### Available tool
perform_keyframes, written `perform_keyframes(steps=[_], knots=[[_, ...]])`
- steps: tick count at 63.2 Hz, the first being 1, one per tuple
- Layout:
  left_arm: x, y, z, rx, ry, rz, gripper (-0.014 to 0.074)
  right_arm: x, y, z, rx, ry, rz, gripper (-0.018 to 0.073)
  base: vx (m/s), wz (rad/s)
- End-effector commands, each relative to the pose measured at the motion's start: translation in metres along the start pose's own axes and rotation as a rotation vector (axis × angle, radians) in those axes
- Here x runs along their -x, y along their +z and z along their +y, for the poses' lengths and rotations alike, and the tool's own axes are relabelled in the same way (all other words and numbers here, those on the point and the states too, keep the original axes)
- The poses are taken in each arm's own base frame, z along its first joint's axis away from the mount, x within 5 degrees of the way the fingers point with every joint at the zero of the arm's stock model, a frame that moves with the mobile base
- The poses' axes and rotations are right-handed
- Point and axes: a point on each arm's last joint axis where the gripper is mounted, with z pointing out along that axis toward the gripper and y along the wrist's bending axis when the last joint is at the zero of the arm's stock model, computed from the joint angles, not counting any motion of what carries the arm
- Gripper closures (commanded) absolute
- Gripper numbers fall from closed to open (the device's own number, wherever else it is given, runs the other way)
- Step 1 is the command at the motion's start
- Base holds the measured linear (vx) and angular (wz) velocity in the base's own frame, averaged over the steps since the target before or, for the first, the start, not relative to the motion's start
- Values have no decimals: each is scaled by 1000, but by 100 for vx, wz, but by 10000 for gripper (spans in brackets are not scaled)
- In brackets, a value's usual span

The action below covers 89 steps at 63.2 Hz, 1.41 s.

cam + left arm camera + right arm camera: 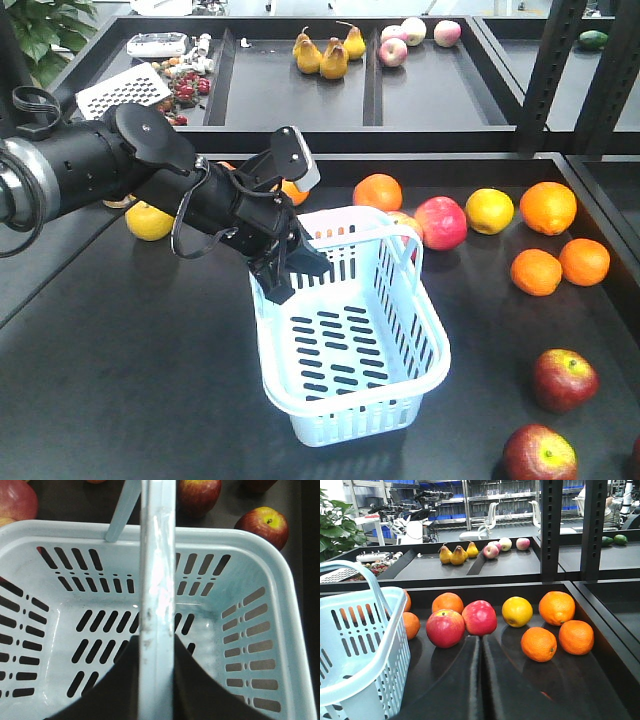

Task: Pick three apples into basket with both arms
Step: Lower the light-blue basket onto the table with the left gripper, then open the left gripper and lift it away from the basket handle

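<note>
While left end effector (285,275) clamps basket (400,395) | right end effector (481,680) closed | black tabletop (120,380), shelving (485,495)

I can read no text, label, brand or number in any of my three views. The pale blue-white slotted plastic basket (280,580) filling the left wrist view shows only dark scuffs on its handle. The blue storage bins (445,518) at the upper centre of the right wrist view are too small to read.
</note>
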Motion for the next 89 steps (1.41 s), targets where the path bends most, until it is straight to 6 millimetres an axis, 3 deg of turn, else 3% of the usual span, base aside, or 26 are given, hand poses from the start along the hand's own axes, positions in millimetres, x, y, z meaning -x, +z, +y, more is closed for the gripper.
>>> perform_keyframes(steps=[1,12,31,41,49,56,70,79,89], knots=[[27,-26,-7,28,16,-113,547,2,0,0,-2,-15,-67,564,0,0],[27,-26,-8,18,13,-110,456,2,0,0,-2,-15,-67,564,0,0],[28,-28,-9,22,-12,-117,181,2,0,0,-2,-15,-67,564,0,0],[38,-43,-17,38,-20,-143,157,2,0,0,-2,-15,-67,564,0,0],[49,-69,-29,76,-27,-171,185,2,0,0,-2,-15,-67,564,0,0],[59,-99,-47,118,-27,-176,267,2,0,0,-2,-15,-67,564,0,0],[57,-152,-82,216,-30,-39,599,2,0,0,-2,-15,-67,564,0,0],[51,-178,-105,243,-78,35,605,2,0,0,-2,-15,-67,564,0,0],[45,-198,-133,288,-81,-67,605,2,0,0,-2,-15,-67,564,0,0]])
